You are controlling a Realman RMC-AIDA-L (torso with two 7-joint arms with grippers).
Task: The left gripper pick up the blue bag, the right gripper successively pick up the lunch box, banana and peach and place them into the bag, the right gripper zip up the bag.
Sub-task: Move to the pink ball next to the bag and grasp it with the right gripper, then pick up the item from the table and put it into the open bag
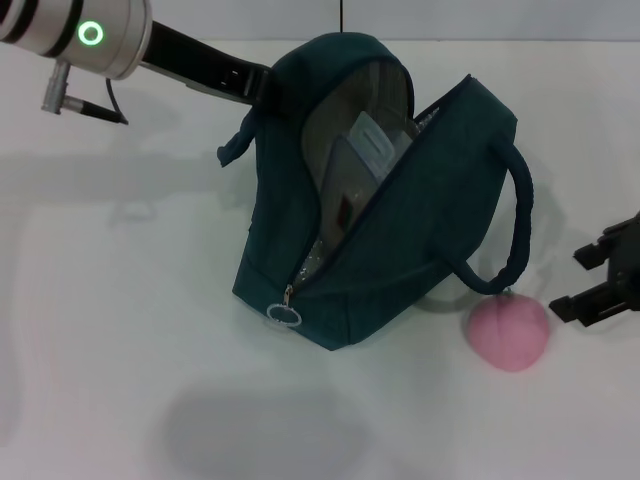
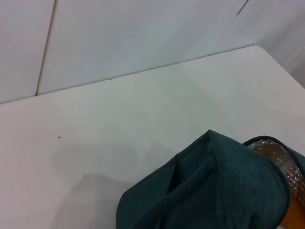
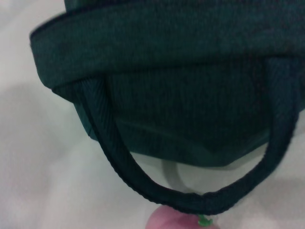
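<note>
The blue bag [image 1: 400, 230] lies unzipped diagonally on the white desk [image 1: 120, 330]; the left end effector is closed on the bag, the right end effector [image 1: 596, 277] is spread open.

Head cam overhead; wrist cams near blue bag [image 1: 400, 230].

The blue bag [image 3: 181, 95] is seen from close by, and most of the picture is filled by its dark ribbed side. One loop handle [image 3: 143, 176] is seen hanging out from the bag in a curve, with the white table [image 3: 38, 186] seen through the loop and around it. The top of the pink peach [image 3: 178, 222] with its tiny green stem is seen right at the handle's curve, where it seems to be touched by the handle.
</note>
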